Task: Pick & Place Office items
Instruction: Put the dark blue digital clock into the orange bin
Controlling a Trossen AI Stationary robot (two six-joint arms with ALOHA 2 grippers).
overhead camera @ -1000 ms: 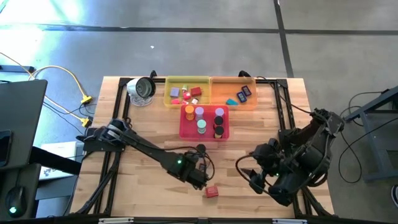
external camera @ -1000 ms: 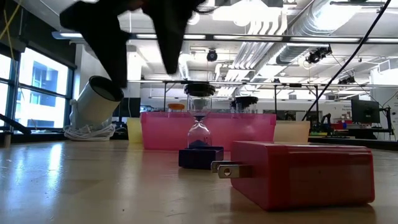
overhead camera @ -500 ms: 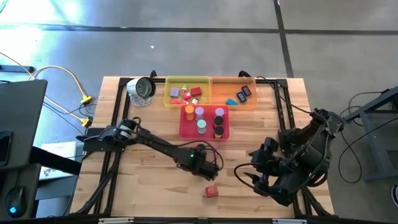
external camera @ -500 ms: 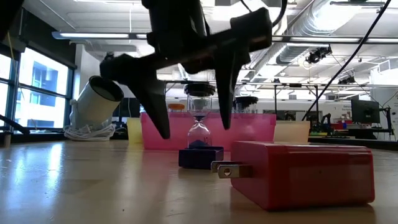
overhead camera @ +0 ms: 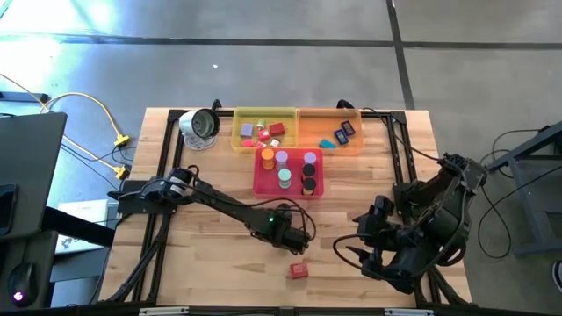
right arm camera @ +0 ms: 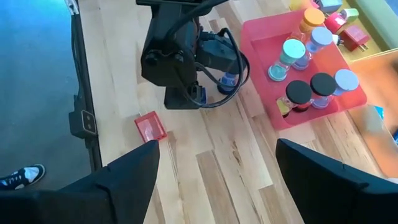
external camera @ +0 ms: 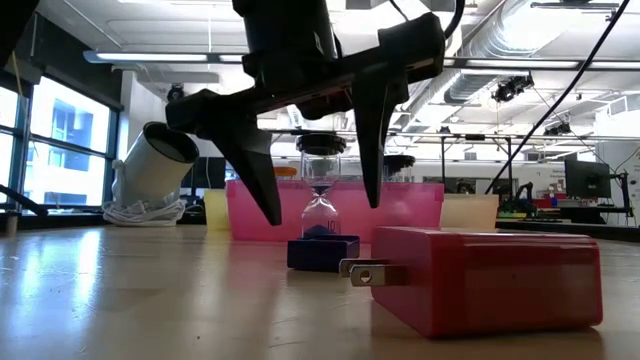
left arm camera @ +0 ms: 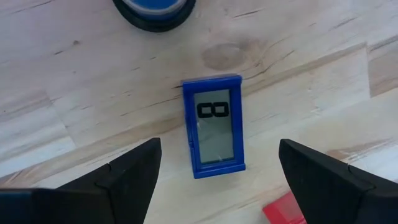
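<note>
Blue-framed rectangular timer with a grey display (left arm camera: 213, 127) lies flat on the wooden bench (left arm camera: 74, 93), directly under the left claw (left arm camera: 217, 168), whose spread fingers (left arm camera: 127, 171) straddle it, long axis running between them. Right claw (right arm camera: 217, 180) waits spread, well apart from the timer.

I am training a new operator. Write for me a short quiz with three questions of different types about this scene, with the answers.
1. True or false: the left gripper holds the blue rectangular piece.
2. Which tray holds the short cylinders? A) yellow B) pink C) orange
3. Fill in: the red block lies on the ____.

Key: 1 false, its open fingers hover above the piece; 2 B, the pink tray; 3 table.
</note>
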